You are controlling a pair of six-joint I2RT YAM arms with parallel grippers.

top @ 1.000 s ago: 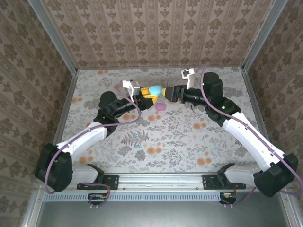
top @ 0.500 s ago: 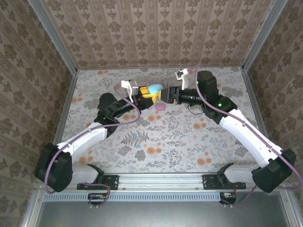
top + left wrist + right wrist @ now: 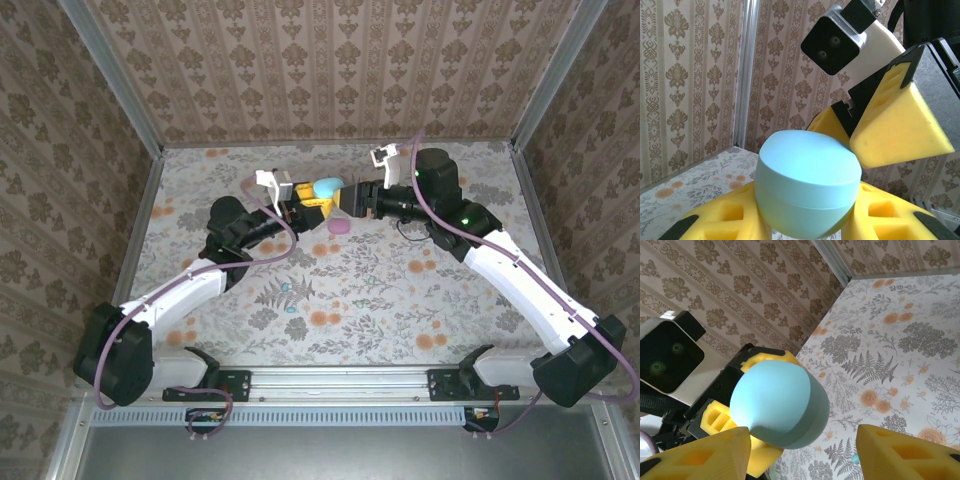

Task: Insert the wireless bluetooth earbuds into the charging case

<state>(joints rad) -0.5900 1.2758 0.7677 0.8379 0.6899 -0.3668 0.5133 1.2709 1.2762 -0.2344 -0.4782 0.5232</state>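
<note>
Enclosure, three walls papered in beige-brown damask stripes: back wall [image 3: 340, 60] at 12 o'clock, left side wall [image 3: 50, 200] at 9, right side wall [image 3: 600, 180] at 3. Aluminium posts in back corners: left post [image 3: 112, 80] at 11, right post [image 3: 557, 75] at 1. Tabletop [image 3: 400, 300] under pale floral print: grey ferns, orange blossoms. Metal rail [image 3: 340, 381] along 6 o'clock edge, ribbed grey strip [image 3: 340, 415] just beyond. Light even, diffuse.

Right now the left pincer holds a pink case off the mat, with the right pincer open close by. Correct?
No: the case in the left pincer is light blue, as the left wrist view shows. The right pincer is open close by.
</note>
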